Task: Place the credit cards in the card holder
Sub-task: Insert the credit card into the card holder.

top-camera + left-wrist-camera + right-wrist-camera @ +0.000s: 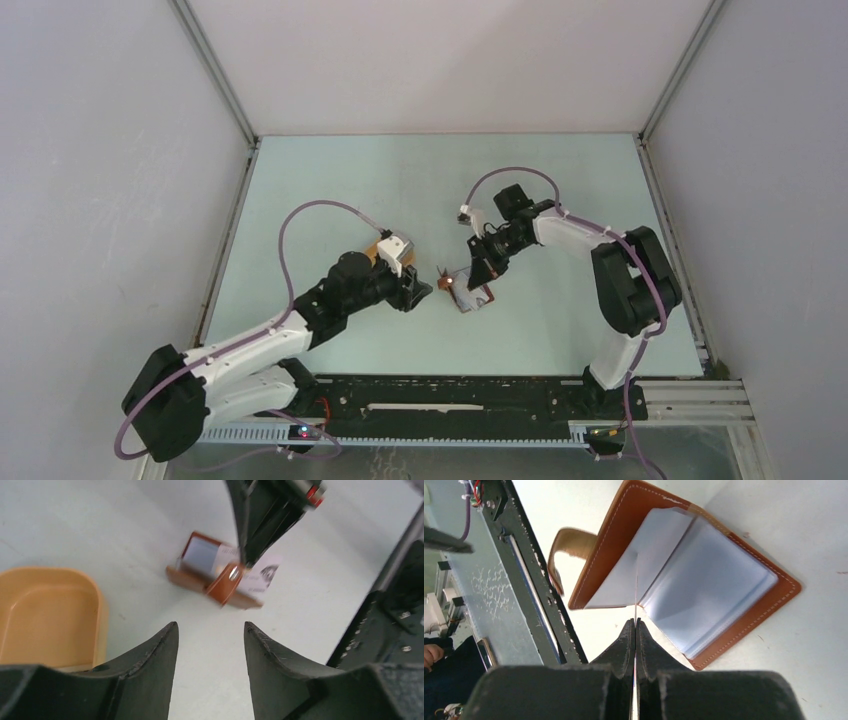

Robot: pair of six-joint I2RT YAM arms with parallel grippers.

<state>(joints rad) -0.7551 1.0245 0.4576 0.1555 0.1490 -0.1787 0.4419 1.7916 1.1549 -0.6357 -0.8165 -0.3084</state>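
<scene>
Two ways to go wrong from here. Could push the credit card (262, 575) into the fold and not into a pocket, bending it or shoving the card holder (724, 585) along the table (560, 180). Could also flip the loose holder shut, with no hold on it. From the left: orange tray (100, 615) a little left of the table's middle. Next, left gripper (210, 627), raised, pointing at the holder, just short of it, jaws spread, gripping nothing. Then the holder, lying open near the middle, a bit toward the near edge. Last, right gripper (634, 625), leaning down from the far right, jaws pressed together, pinching the card on edge over the fold
</scene>
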